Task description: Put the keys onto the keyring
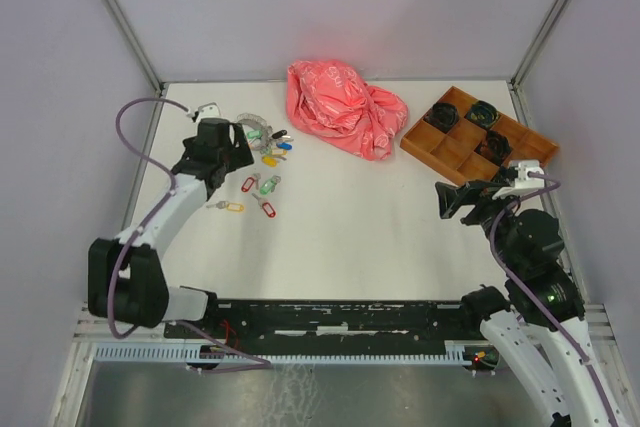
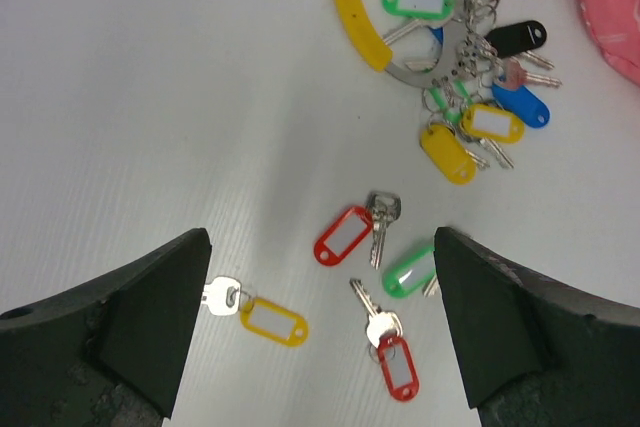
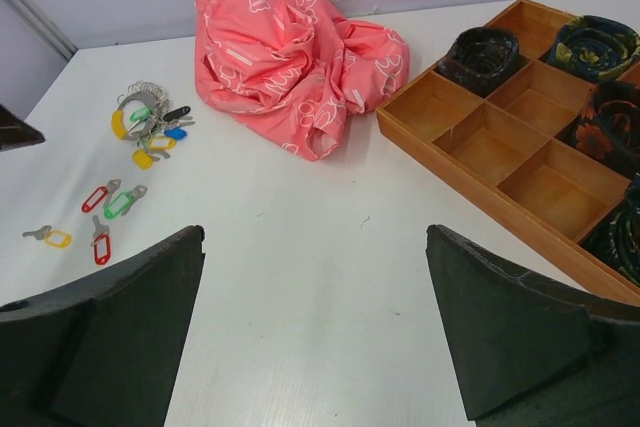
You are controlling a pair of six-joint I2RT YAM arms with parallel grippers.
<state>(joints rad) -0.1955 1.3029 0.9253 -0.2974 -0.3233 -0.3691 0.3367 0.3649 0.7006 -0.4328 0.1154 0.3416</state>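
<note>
The keyring, a large silver ring with a yellow part, lies at the far left of the table with several tagged keys bunched on it. Loose keys lie nearer: a red-tagged key, a green-tagged key, a second red-tagged key and a yellow-tagged key. My left gripper is open and empty, hovering above the loose keys. My right gripper is open and empty over bare table at the right, far from the keys.
A crumpled pink cloth lies at the back centre, just right of the keyring. A wooden compartment tray holding dark rolled items stands at the back right, close to my right gripper. Walls and frame posts enclose the table.
</note>
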